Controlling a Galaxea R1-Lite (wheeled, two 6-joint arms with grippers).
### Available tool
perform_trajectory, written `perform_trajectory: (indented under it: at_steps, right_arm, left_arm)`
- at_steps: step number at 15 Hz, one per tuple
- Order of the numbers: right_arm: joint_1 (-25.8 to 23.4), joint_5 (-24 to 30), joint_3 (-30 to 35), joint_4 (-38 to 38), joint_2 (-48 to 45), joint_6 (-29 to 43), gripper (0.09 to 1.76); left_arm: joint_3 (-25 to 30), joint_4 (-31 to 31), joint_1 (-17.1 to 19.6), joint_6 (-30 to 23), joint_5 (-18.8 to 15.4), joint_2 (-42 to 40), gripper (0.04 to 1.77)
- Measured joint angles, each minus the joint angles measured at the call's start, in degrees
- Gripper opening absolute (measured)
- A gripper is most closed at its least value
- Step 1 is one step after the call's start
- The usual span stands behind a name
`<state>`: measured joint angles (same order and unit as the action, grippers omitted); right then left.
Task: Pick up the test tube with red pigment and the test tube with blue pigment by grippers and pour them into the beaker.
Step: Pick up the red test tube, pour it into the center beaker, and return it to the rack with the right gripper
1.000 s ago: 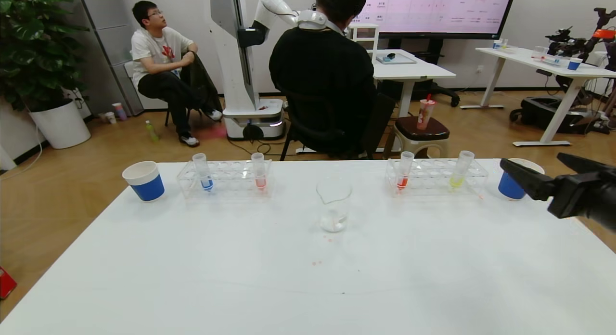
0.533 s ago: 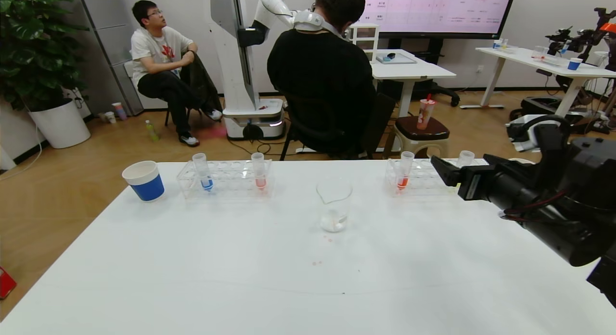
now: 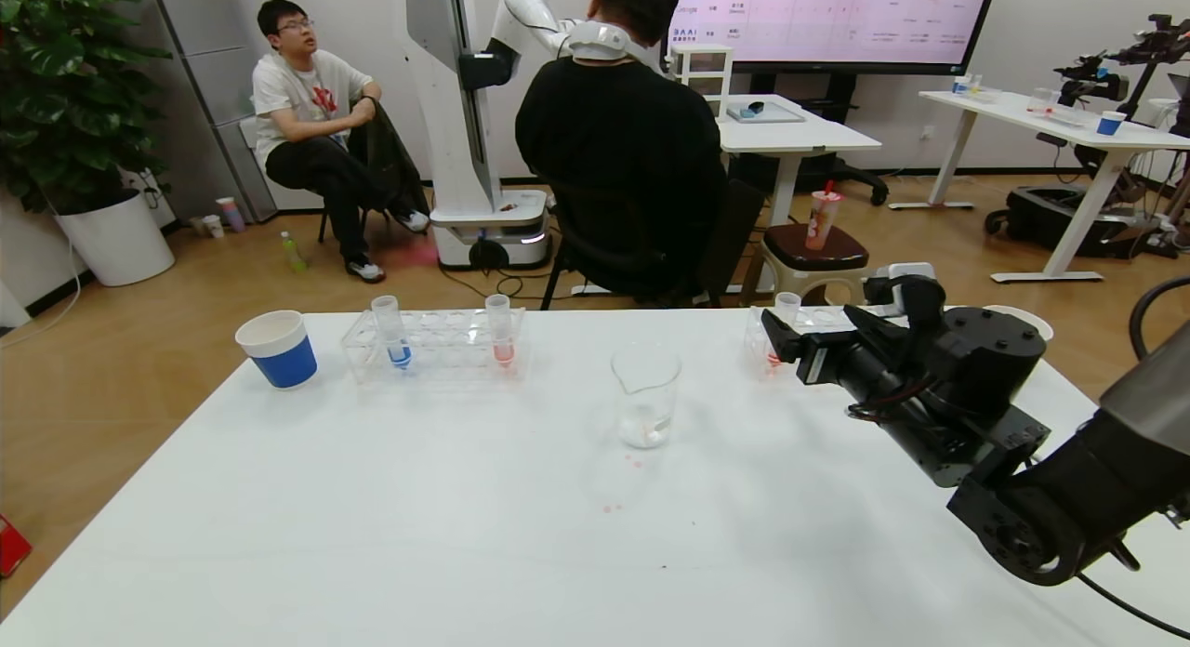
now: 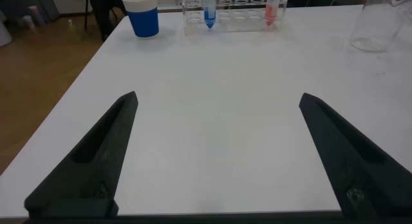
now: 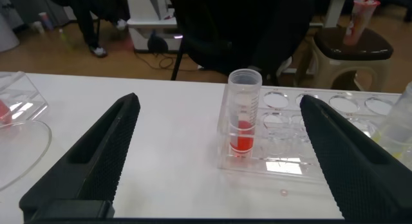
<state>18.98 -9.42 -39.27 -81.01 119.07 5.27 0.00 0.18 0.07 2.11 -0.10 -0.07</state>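
Observation:
The test tube with red pigment (image 3: 786, 310) stands at the near-left end of the right clear rack (image 3: 755, 348). In the right wrist view it (image 5: 243, 118) is ahead of my open right gripper (image 5: 219, 100), between the lines of its fingers and not touched. In the head view the right gripper (image 3: 786, 338) is level with that tube. The test tube with blue pigment (image 3: 398, 336) stands in the left rack (image 3: 437, 349). The empty beaker (image 3: 645, 396) stands mid-table. My left gripper (image 4: 218, 96) is open and empty over bare table, well short of the blue tube (image 4: 210, 8).
A paler pink tube (image 3: 502, 336) shares the left rack. A blue-and-white paper cup (image 3: 277, 348) stands far left, and another cup's rim (image 3: 1027, 319) shows behind my right arm. A yellow-green tube (image 5: 402, 121) stands further along the right rack. People sit beyond the table.
My right arm has swung in from the right edge to the left. Its gripper now fronts the red tube and the arm hides the yellow-green tube in the head view.

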Motion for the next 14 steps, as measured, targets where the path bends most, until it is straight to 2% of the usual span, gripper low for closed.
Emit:
perform_trajectory:
  at_steps: [10,14]
  right_arm:
    - [-3.4,3.3,-15.9,-0.2,14.7,-1.7,1.74]
    - [-3.7,4.4,-18.2,-0.3,16.7,-3.3,1.74]
  left_arm:
    - [0.0,0.0,0.0,0.0,0.0,0.0,1.75]
    - [0.0,0.0,0.0,0.0,0.0,0.0,1.75]
